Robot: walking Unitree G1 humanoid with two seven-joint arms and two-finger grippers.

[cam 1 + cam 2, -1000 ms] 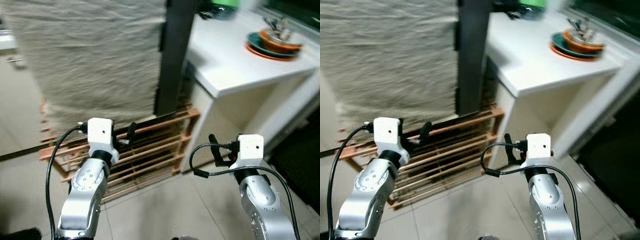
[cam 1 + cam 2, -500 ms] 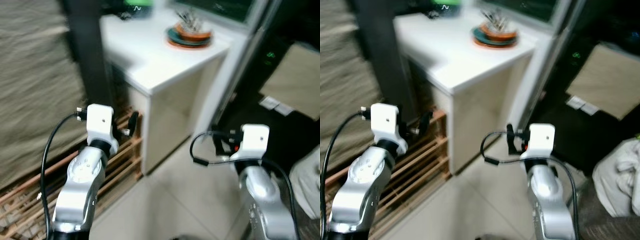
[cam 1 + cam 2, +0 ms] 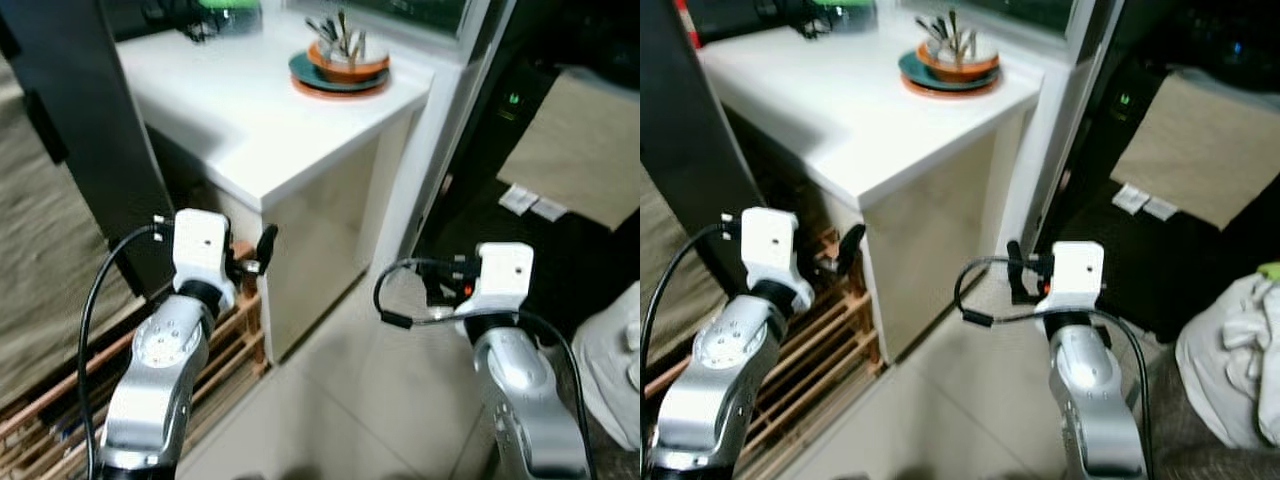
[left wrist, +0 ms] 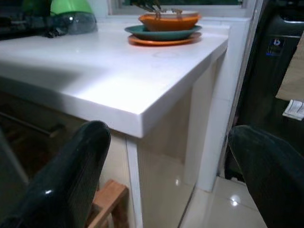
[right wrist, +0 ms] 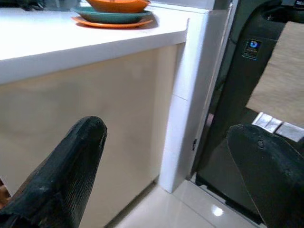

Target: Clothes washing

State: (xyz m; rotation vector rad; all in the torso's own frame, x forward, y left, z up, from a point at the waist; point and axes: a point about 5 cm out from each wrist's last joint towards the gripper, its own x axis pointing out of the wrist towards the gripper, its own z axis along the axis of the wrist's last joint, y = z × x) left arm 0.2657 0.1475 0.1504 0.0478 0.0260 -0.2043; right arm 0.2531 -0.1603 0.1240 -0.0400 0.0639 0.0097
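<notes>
Left end effector [image 4: 166,175] and right end effector [image 5: 166,175] spread wide, empty, facing white worktop [image 3: 250,120]; white laundry heap [image 3: 1230,360] cut off at frame edge.

Ahead of my fingers stands a white counter [image 3: 270,120], its corner pointing toward me. At its far end sits a stack of dishes [image 3: 338,68]: an orange bowl holding utensils on a teal plate over an orange one. Further back on the counter is a green-lidded container [image 4: 71,16]. Below my left fingers a wooden slatted rack [image 3: 215,345] lies against the floor, beside a dark panel [image 3: 75,130]. Pale tiles [image 3: 350,400] spread beneath my fingers.
</notes>
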